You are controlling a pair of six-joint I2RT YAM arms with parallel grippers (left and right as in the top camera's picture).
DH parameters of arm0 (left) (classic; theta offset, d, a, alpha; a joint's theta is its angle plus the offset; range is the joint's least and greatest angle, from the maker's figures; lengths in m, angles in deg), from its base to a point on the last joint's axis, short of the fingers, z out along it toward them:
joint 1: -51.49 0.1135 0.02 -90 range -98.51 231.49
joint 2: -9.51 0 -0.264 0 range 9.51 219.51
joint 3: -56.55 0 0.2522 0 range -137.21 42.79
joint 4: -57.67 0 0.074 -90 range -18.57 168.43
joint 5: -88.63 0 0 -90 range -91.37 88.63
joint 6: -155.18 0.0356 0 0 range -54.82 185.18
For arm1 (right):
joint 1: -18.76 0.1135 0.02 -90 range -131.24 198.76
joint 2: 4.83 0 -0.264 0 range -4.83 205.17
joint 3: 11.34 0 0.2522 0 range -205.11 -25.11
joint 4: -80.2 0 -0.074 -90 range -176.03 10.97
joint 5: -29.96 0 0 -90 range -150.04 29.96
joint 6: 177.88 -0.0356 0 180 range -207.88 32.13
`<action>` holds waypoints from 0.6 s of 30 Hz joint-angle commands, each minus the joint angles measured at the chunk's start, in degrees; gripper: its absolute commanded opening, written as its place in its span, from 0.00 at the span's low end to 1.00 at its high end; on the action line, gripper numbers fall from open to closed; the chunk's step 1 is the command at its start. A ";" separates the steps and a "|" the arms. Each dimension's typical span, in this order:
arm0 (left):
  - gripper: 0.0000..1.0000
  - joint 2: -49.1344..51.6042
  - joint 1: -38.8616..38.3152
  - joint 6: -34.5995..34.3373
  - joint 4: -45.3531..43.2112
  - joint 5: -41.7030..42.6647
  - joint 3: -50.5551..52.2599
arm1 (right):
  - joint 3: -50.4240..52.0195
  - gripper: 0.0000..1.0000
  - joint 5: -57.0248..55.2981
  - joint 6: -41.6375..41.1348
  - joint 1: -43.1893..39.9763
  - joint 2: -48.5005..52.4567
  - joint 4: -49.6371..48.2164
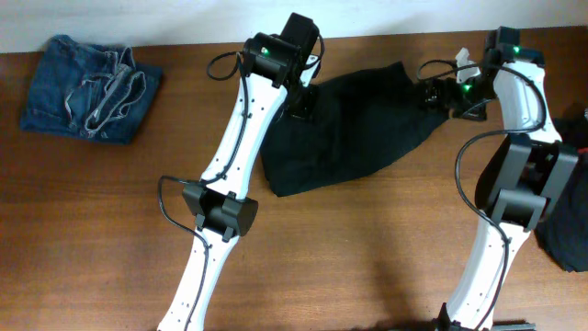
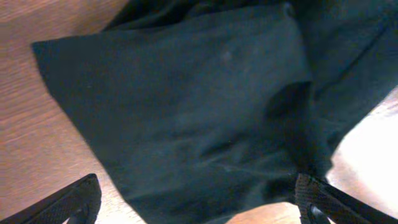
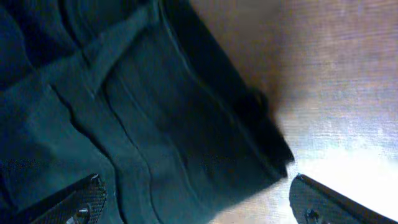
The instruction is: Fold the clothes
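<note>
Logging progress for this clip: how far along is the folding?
Done: the blue jeans lie folded at far left. In hand: the black trousers, roughly folded, with left gripper and right gripper open above them, holding nothing. Left: neatening that fold, then likely the dark garment at the right edge.

Overhead looks down on table (image 1: 92,230); wrist views close above black trousers (image 2: 186,124), shared.

The trousers (image 1: 354,124) in the far middle are plain black. The jeans (image 1: 87,87) at the far left are faded blue with paler seams. The table (image 1: 92,230) is brown with wood grain. My arms (image 1: 234,138) are white with black joints.
</note>
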 commanded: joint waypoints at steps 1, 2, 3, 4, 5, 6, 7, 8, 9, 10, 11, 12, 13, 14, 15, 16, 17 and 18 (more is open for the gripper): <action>0.99 -0.76 0.31 0.48 0.11 -2.71 -0.61 | 0.04 0.99 2.47 1.09 -0.26 0.68 -1.79; 0.99 -0.72 0.31 0.48 0.11 -2.71 -0.59 | 0.04 0.99 2.47 1.07 -0.26 0.94 -2.43; 0.99 -0.72 0.31 0.48 0.11 -2.71 -0.59 | 0.04 0.99 2.45 1.09 -0.26 1.51 -3.17; 0.99 -0.70 0.31 0.48 0.11 -2.71 -0.59 | 0.04 0.99 2.45 1.09 -0.26 1.77 -3.41; 0.99 -0.63 0.31 0.48 0.11 -2.71 -0.59 | 0.04 0.99 2.45 1.09 -0.26 2.10 -3.85; 0.99 -0.61 0.31 0.48 0.11 -2.71 -0.59 | 0.09 0.99 2.16 1.14 -0.26 2.64 -4.33; 0.99 -0.61 0.31 0.50 0.11 -2.71 -0.57 | 0.09 0.99 2.01 1.14 -0.28 2.99 -4.92; 0.99 -0.59 0.31 0.48 0.11 -2.71 -0.52 | 0.09 0.99 1.68 1.14 -0.28 3.63 -5.73; 0.99 -0.59 0.31 0.48 0.11 -2.71 -0.52 | 0.09 0.99 1.51 1.16 -0.33 3.80 -6.45; 0.99 -0.59 0.31 0.50 0.11 -2.71 -0.52 | 0.09 0.99 1.11 1.16 -0.33 4.17 -7.19; 0.99 -0.59 0.31 0.48 0.11 -2.71 -0.52 | 0.09 0.99 1.14 1.16 -0.33 4.46 -8.07; 0.99 -0.59 0.31 0.50 0.11 -2.71 -0.52 | 0.09 0.99 1.14 1.16 -0.33 4.72 -8.79; 0.99 -0.59 0.31 0.50 0.13 -2.71 -0.52 | 0.09 0.99 1.14 1.18 -0.31 4.87 -9.33; 0.99 -0.55 0.31 0.50 0.11 -2.71 -0.52 | 0.09 0.99 1.33 1.75 -0.26 5.27 -9.92; 0.99 -0.50 0.31 0.50 0.11 -2.71 -0.52 | 0.09 0.99 1.33 1.92 -0.20 5.42 -10.16; 0.99 -0.48 0.31 0.50 0.11 -2.71 -0.52 | 0.11 0.99 1.33 2.19 -0.15 5.70 -10.32; 0.99 -0.46 0.31 0.48 0.11 -2.71 -0.52 | 0.11 0.99 1.31 2.23 -0.15 5.92 -10.29; 0.99 -0.46 0.31 0.48 0.11 -2.71 -0.52 | 0.11 0.99 1.22 2.19 -0.15 6.36 -10.23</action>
